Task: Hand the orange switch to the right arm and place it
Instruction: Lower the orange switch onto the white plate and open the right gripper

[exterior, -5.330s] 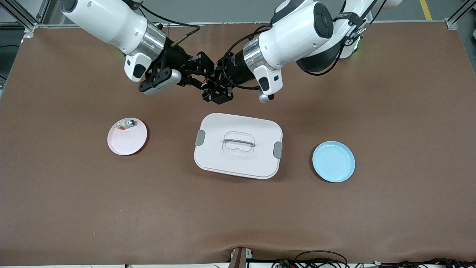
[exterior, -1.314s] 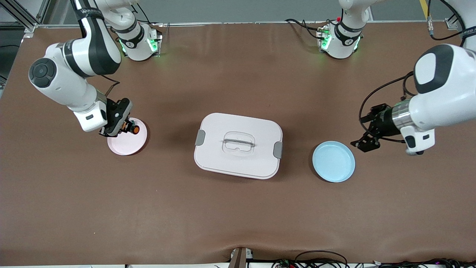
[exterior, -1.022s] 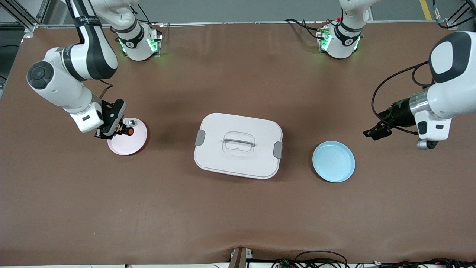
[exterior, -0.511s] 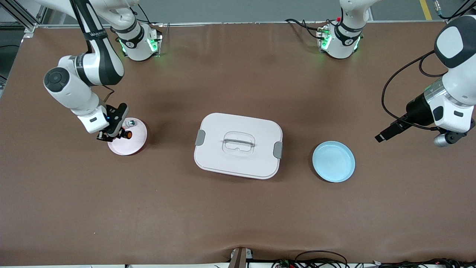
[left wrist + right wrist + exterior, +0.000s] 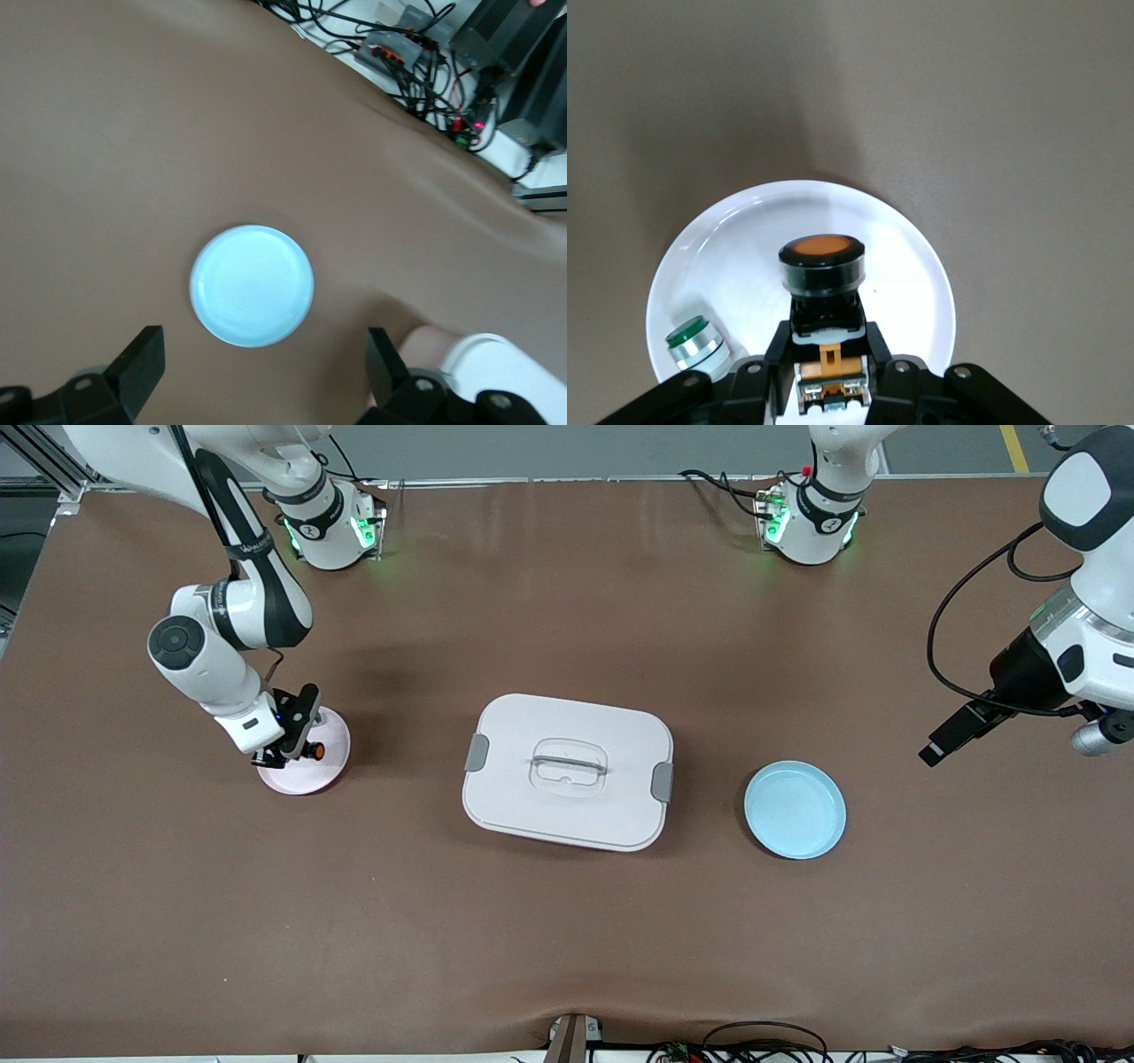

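Note:
The orange switch [image 5: 315, 751] has a black body and a round orange end. My right gripper [image 5: 292, 755] is shut on it and holds it over the pink plate [image 5: 310, 778]. In the right wrist view the switch [image 5: 822, 266] sits between my fingers [image 5: 776, 354], over the plate's [image 5: 917, 274] middle; I cannot tell whether it touches. My left gripper [image 5: 937, 748] is open and empty, up over bare table at the left arm's end. In the left wrist view its fingers [image 5: 142, 363] stand wide apart, with the blue plate [image 5: 252, 284] seen between them.
A whitish part with a green end [image 5: 696, 343] lies in the pink plate by its rim. A white lidded box [image 5: 567, 771] stands mid-table. The blue plate [image 5: 795, 809] lies toward the left arm's end. Cables [image 5: 416, 53] run along the table's front edge.
After the handover above the box, my right gripper carried the switch to the pink plate and shifted over its middle. My left arm, now empty, drew back toward its end of the table.

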Controlling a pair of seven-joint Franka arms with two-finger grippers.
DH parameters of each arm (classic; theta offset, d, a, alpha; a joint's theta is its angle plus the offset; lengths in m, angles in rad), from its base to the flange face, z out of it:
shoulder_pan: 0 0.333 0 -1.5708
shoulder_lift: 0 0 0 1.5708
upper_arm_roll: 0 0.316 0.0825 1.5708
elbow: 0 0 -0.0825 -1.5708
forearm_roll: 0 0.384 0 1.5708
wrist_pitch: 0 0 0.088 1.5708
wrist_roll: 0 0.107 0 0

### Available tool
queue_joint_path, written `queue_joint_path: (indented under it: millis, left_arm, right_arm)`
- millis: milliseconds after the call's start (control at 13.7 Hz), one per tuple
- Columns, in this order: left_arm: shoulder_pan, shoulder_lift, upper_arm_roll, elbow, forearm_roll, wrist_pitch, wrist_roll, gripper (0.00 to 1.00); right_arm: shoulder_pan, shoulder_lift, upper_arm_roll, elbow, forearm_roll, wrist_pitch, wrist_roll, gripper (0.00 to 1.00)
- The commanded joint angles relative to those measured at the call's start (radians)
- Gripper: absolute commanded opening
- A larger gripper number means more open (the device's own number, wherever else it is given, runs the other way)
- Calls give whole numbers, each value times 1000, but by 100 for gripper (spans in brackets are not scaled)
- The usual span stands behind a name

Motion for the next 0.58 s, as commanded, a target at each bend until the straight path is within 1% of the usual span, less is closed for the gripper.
queue_joint_path:
  millis: [0, 73, 219, 365, 511]
  left_arm:
    - [10, -10, -12, -13, 45, -3, 130, 100]
    - [11, -15, -9, -12, 45, -35, 189, 100]
    - [11, -27, -8, -1, 45, -89, 217, 100]
    - [11, -27, -11, 57, 45, -155, 215, 100]
    - [11, -27, -11, 103, 45, -216, 217, 100]
  right_arm:
    - [-36, 22, 14, -16, -57, 43, -11, 0]
    - [-42, 33, 14, -17, -66, 61, -11, 0]
    - [-57, 52, 14, -16, -106, 66, -12, 0]
    - [-74, 61, 14, -16, -132, 80, -12, 0]
    - [-74, 67, 14, -16, -133, 90, -12, 0]
